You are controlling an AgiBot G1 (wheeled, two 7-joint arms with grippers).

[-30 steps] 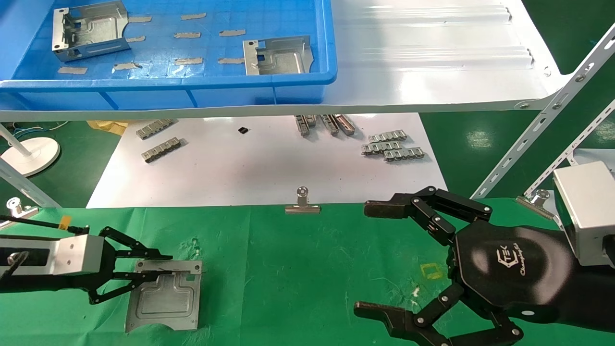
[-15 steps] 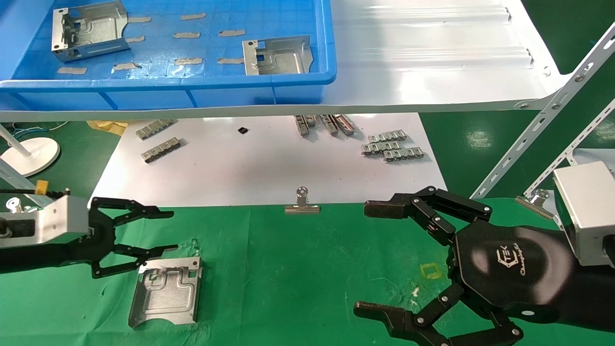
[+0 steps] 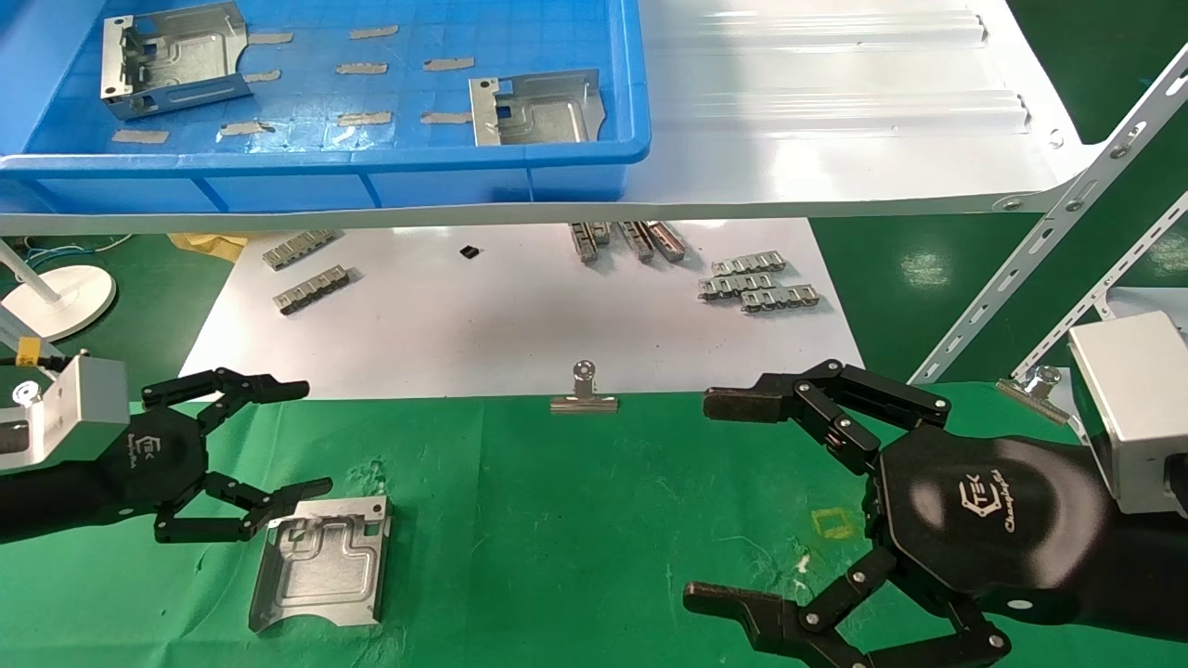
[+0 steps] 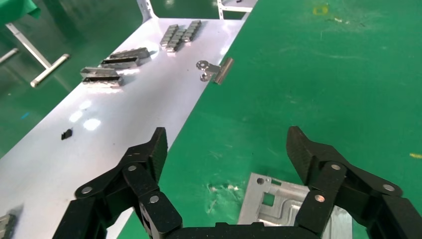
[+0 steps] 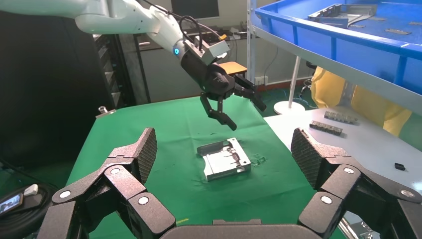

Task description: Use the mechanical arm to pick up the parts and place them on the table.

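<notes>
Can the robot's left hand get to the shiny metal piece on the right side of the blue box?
Probably yes. The left gripper is open and holds nothing, lifted above the green table. That part lies in the open-topped blue bin on the white shelf; only the bin's wall is between them.

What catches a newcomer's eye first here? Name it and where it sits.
The big black right gripper with its glossy hexagonal palm hangs open over the wrinkled green table cloth. Opposite, the open left gripper hovers just above a shiny silver sheet-metal bracket lying flat on the cloth. Behind, a blue plastic tray holds two more brackets.
</notes>
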